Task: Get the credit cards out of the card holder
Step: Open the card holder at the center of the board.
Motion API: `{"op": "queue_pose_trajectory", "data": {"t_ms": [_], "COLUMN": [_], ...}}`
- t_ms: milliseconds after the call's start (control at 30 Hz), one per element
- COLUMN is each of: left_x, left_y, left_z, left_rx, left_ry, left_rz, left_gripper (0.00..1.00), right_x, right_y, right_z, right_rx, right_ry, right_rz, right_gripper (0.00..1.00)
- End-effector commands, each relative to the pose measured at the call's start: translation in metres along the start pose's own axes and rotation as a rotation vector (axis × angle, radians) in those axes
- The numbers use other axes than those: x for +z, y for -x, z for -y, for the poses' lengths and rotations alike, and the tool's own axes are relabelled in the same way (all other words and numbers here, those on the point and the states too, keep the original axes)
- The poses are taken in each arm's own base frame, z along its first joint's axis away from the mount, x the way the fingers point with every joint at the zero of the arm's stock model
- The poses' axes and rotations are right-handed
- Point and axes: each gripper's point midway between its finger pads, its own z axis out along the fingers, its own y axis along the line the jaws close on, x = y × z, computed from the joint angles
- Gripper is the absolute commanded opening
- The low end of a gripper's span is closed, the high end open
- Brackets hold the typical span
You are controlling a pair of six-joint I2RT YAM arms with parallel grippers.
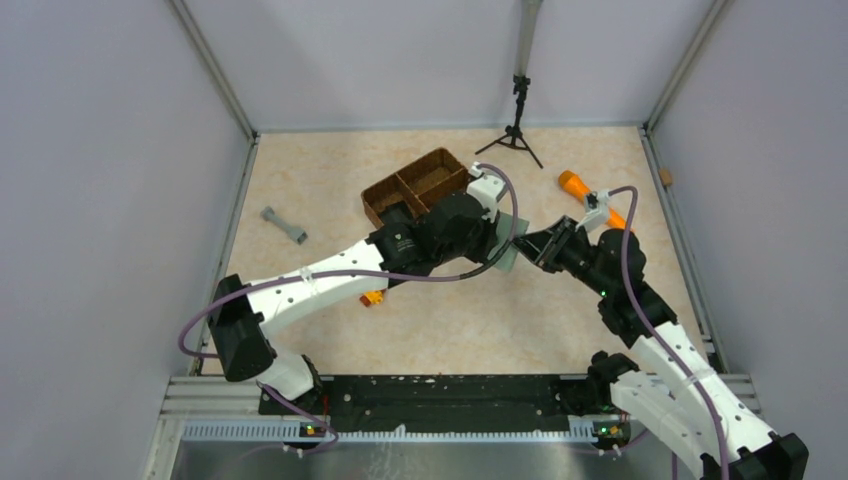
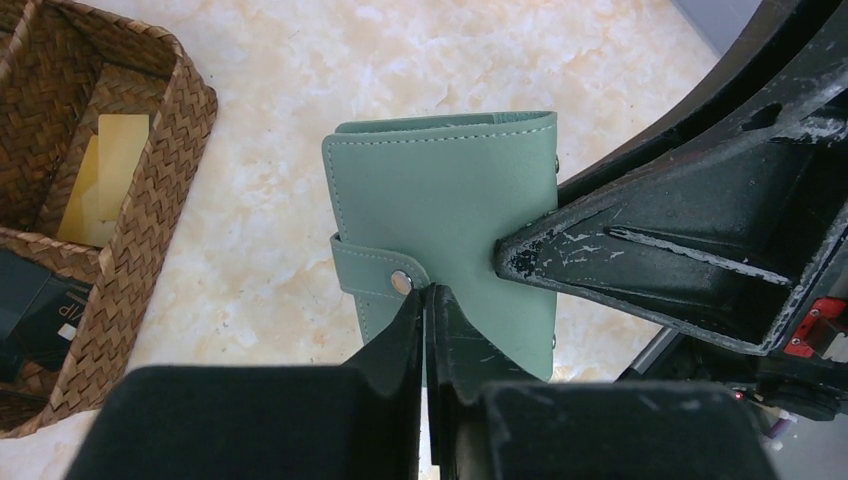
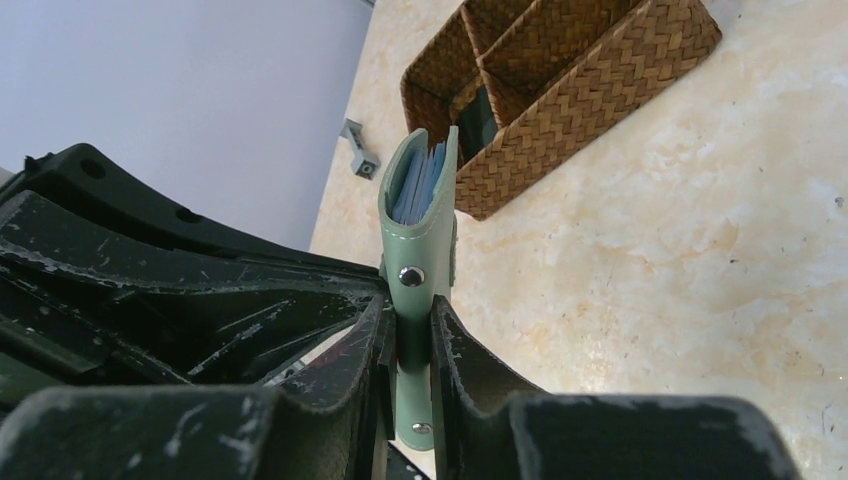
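Left claw [image 2: 427, 300] is pressed together on the snap tab of the card holder [image 2: 450, 190], its tips meeting just under the stud. That hold looks meant for peeling the strap loose so the cover can swing open. The woven basket [image 2: 150, 140] lies off to its left on the tabletop [image 2: 300, 60]. Between the two arms the card holder stands on edge, folded shut and apparently lifted off the tabletop. On the right, the right claw [image 3: 410, 335] pinches the holder across its thickness at the far edge, likely as an anchor against that pull. Credit cards cannot be made out singly; only pale blue leaves [image 3: 420, 185] show in the holder's open end, so none looks out yet
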Motion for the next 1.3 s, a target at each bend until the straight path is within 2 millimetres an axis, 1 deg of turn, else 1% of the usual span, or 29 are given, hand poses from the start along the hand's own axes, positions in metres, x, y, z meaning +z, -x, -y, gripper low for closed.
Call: {"op": "queue_pose_trajectory", "data": {"t_ms": [0, 100, 267, 533, 567, 600, 633, 700, 733, 767, 800, 900, 1067, 1167, 1267], "left_x": [0.001, 0.0, 0.001, -0.002, -0.004, -0.006, -0.007, -0.012, -0.013, -0.016, -0.017, -0.019, -0.018, -0.018, -0.008], "left_y": [0.008, 0.005, -0.003, -0.018, -0.019, -0.017, -0.015, -0.01, -0.008, -0.004, -0.003, 0.001, 0.003, 0.003, -0.001], "left_z": [-0.026, -0.035, -0.042, -0.067, -0.067, -0.063, -0.055, -0.035, -0.026, -0.02, -0.015, -0.008, -0.002, 0.012, 0.013], "left_rx": [-0.011, -0.022, -0.03, -0.069, -0.072, -0.071, -0.065, -0.042, -0.041, -0.042, -0.04, -0.031, -0.028, -0.019, -0.01], "left_ry": [0.133, 0.178, 0.201, 0.244, 0.238, 0.208, 0.163, 0.039, -0.013, -0.052, -0.078, -0.116, -0.134, -0.205, -0.197], "left_rz": [0.014, 0.002, -0.022, -0.056, -0.056, -0.05, -0.046, -0.025, -0.014, 0.006, 0.021, 0.04, 0.04, 0.036, 0.008], "left_gripper": [0.01, 0.0, 0.0, 0.0, 0.0, 0.0, 0.05, 0.3, 0.4, 0.47, 0.52, 0.58, 0.59, 0.6, 0.61], "right_x": [-0.005, -0.005, -0.005, -0.007, -0.006, -0.006, -0.005, -0.004, -0.004, -0.003, -0.002, -0.002, -0.001, 0.001, 0.001], "right_y": [0.001, 0.0, -0.002, -0.002, -0.002, -0.003, -0.003, -0.005, -0.006, -0.006, -0.007, -0.008, -0.009, -0.011, -0.011], "right_z": [-0.019, -0.014, -0.01, -0.005, -0.004, -0.002, -0.003, -0.001, -0.001, -0.002, -0.002, -0.002, -0.001, 0.0, -0.003], "right_rx": [-0.035, -0.042, -0.044, -0.058, -0.056, -0.055, -0.054, -0.048, -0.046, -0.042, -0.041, -0.036, -0.035, -0.032, -0.025], "right_ry": [0.081, 0.056, 0.041, 0.015, 0.013, 0.009, 0.011, 0.013, 0.016, 0.018, 0.019, 0.022, 0.023, 0.024, 0.036], "right_rz": [-0.005, -0.007, -0.013, -0.01, -0.011, -0.013, -0.013, -0.019, -0.022, -0.023, -0.027, -0.032, -0.038, -0.044, -0.047], "right_gripper": [0.0, 0.0, 0.0, 0.0, 0.0, 0.0, 0.0, 0.0, 0.0, 0.0, 0.0, 0.0, 0.0, 0.0, 0.0]}}
